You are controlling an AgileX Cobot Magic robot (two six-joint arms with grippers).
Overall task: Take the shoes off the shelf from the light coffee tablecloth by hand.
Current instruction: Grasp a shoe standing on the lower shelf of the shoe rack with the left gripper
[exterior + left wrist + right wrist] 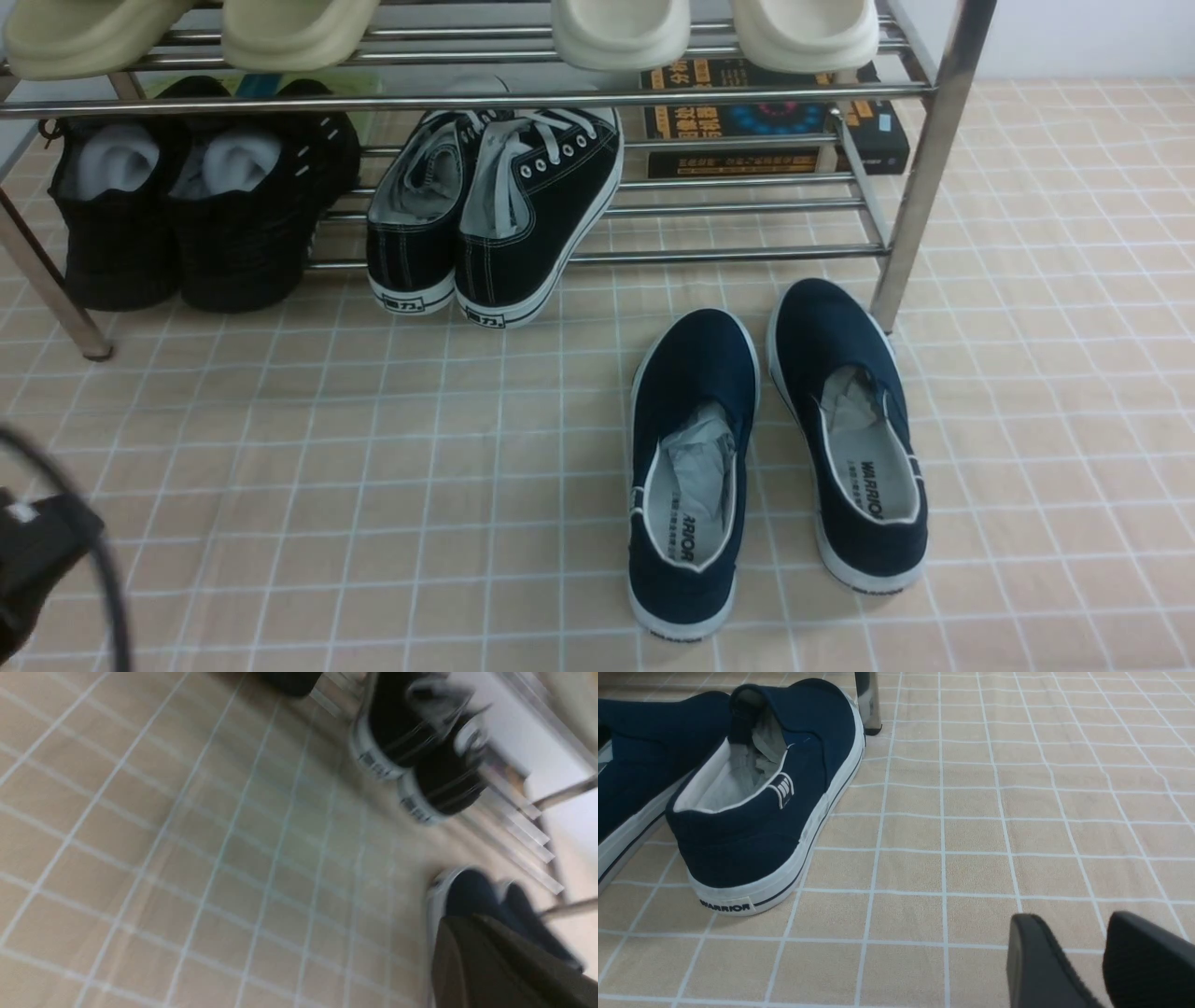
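Shoes (532,224) on shelf (728,252) bottom tier, heels toward camera reaching tablecloth (373,467), left jaws clenched, empty, black stuffed pair (233,243) at left on same tier, navy slip-ons (695,392) on cloth at right, right jaws parted, empty, low over cloth

Shown in black are the blocky housing of the left arm (33,560), marked by a small pale patch, and a thin cable (110,597) looped in an arc over it. The left claw (467,921) is seen as dark, smooth wedges, blurred. The right claw (1073,924) is formed of two black fingers (1036,961) with rounded tips, one finely textured.
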